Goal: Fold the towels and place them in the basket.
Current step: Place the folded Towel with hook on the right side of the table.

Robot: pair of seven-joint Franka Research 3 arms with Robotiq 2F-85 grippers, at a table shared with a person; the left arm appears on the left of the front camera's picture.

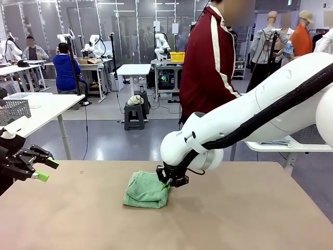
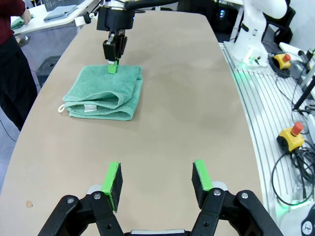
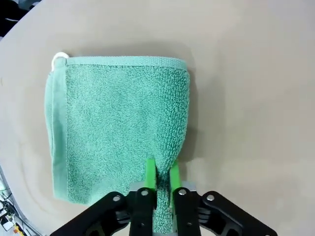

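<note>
Front view: one sea-green towel (image 1: 144, 191).

I'm seeing a plain sea-green terry towel (image 3: 118, 128) with a small white loop (image 3: 59, 56) at one corner, on a flat tan table (image 1: 250, 219) with no pattern. I'm reading the right gripper (image 3: 162, 169) and left gripper (image 2: 157, 172) as black with bright green pads (image 2: 112, 184), and the right arm (image 1: 250, 99) as white with a black cable (image 1: 270, 112). I'm noting the person's jacket (image 1: 200, 67) as dark red with a white sleeve stripe (image 1: 216, 41).
</note>
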